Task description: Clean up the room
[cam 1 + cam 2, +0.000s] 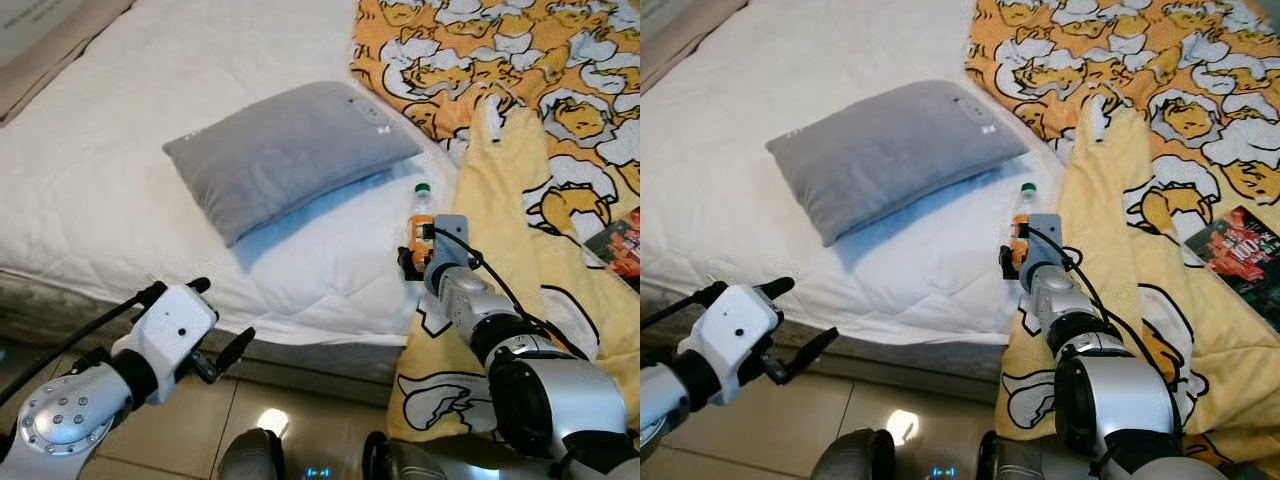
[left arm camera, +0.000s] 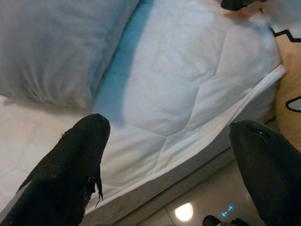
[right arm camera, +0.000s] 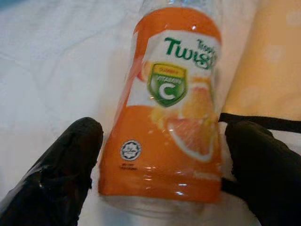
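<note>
- An orange juice bottle (image 3: 164, 108) is seen lying on the white bed (image 1: 150, 150), at the edge of the yellow cartoon-print blanket (image 1: 500, 200), near the grey pillow (image 1: 290, 150).
- "Twis" and a green badge marked "C" are read on its label.
- The right gripper (image 3: 162, 155) is spread open, one finger at each side of the bottle; contact cannot be made out.
- The left gripper (image 2: 169, 155) is held open above the bed's edge.

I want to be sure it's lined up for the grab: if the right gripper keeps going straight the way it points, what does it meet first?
Most likely the orange juice bottle: it lies between the open fingers of the right gripper, on the white mattress beside the yellow blanket.
</note>
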Robot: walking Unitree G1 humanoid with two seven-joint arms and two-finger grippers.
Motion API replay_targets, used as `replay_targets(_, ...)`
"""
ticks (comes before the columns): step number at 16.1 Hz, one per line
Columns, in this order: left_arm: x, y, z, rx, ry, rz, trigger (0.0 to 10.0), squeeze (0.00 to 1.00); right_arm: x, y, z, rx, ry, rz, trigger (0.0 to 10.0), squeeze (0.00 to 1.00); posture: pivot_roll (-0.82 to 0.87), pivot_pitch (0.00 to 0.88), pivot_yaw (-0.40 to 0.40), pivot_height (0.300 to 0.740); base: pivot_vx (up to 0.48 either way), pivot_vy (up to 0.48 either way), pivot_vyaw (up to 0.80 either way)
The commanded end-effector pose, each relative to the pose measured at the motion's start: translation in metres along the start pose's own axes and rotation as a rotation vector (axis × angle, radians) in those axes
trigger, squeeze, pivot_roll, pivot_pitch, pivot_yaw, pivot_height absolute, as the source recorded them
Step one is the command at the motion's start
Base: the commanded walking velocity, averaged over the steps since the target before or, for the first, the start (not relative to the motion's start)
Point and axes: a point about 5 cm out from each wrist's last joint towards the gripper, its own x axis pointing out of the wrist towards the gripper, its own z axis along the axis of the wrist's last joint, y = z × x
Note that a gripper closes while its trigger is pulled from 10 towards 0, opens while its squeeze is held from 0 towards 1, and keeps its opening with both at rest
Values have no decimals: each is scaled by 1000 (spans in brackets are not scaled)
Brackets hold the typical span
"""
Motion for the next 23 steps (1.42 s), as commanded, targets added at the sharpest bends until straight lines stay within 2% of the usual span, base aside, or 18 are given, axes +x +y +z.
replay_targets(1,-4,0,3,6,0,-6,10000,0,-1,-5,-9,37,33,2,2353,0,280,211,6,740,0,0,0)
replay_targets(2,-4,0,3,5,1,-5,10000,0,-1,-5,-9,40,33,3,0,0,280,210,6,740,0,0,0)
replay_targets(11,-1,-3,3,-1,2,-36,10000,0,0,-1,-2,18,11,22,0,0,281,159,1,740,0,0,0)
replay_targets(15,7,-1,-4,-5,9,-29,10000,0,0,11,5,-65,-33,81,0,0,258,76,-1,740,0,0,0)
replay_targets(18,11,-1,-10,-7,13,-7,10000,0,0,10,14,-97,-96,65,0,0,213,0,18,740,0,0,0)
replay_targets(21,28,2,-21,-89,-7,65,10000,0,-3,5,20,-2,-188,46,0,0,113,0,30,740,0,0,0)
replay_targets(22,38,2,-21,-191,-30,113,10000,0,-6,1,15,31,-222,43,0,0,51,0,53,740,0,0,0)
replay_targets(23,43,1,-21,-250,-39,151,10000,0,-11,-2,11,31,-249,49,0,0,37,0,56,740,0,0,0)
